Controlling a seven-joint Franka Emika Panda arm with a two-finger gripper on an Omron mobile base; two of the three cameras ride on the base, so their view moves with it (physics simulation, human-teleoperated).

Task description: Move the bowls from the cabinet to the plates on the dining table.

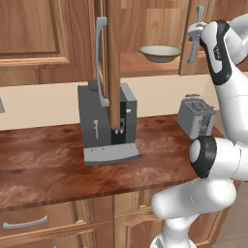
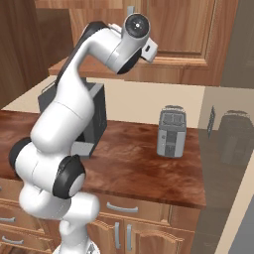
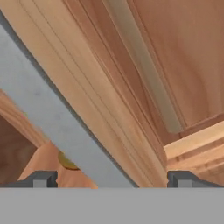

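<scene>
The gripper (image 3: 112,179) stands open, fingertips (image 3: 41,178) wide apart, holding nothing. Between the fingers runs a grey bar handle (image 3: 43,113) on the edge of a cabinet door (image 3: 109,109); handle and door edge lie slantwise across the hand view.

Left base view: one cream bowl (image 1: 160,52) sits upright on the cabinet shelf (image 1: 140,65), mouth up, beside the hand. An open door (image 1: 114,63) stands edge-on in front of the shelf. On the counter (image 1: 48,164) below: one coffee machine (image 1: 107,123) and one toaster (image 1: 195,116).
</scene>
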